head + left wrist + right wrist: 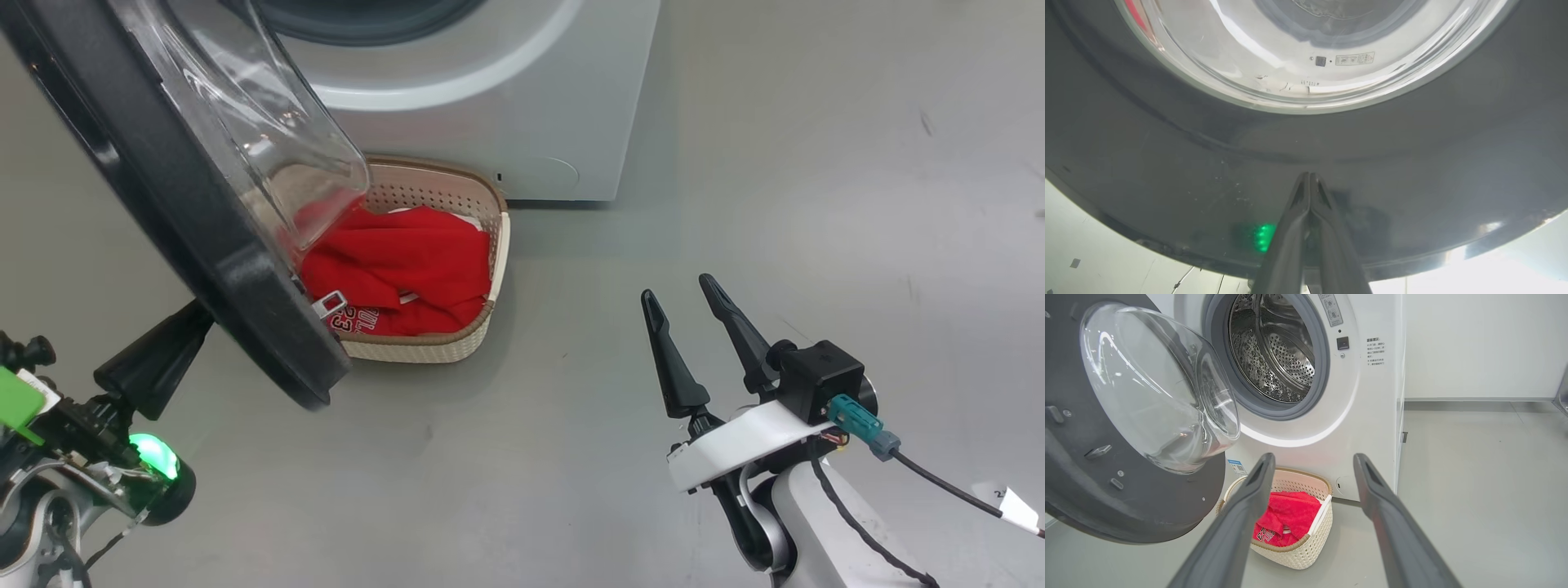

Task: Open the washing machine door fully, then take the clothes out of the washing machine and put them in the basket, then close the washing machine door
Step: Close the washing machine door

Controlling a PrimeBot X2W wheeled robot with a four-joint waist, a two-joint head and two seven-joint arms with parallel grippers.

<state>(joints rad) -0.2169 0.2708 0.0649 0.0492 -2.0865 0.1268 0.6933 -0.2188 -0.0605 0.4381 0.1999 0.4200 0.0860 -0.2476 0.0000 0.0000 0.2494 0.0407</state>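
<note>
- The left gripper [1309, 176] was closed on nothing, tips at the door's [1433, 163] black rim.
- The right gripper [676, 287] had its fingers spread wide, empty.
- Ahead of it, the clothes [400, 261] lay in the basket [424, 349] by the washing machine [490, 98].

Washing machine door [1126, 490]: black rim, bulging clear glass bowl; swung open, outer rim face at left jaws' tips.
Washing machine [1372, 416]: white, steel drum, ahead of right jaws.
Basket [1306, 551]: cream, brown rim, on floor, seen between right jaws.
Clothes [1294, 514]: red, white lettering, heaped in basket.
</note>
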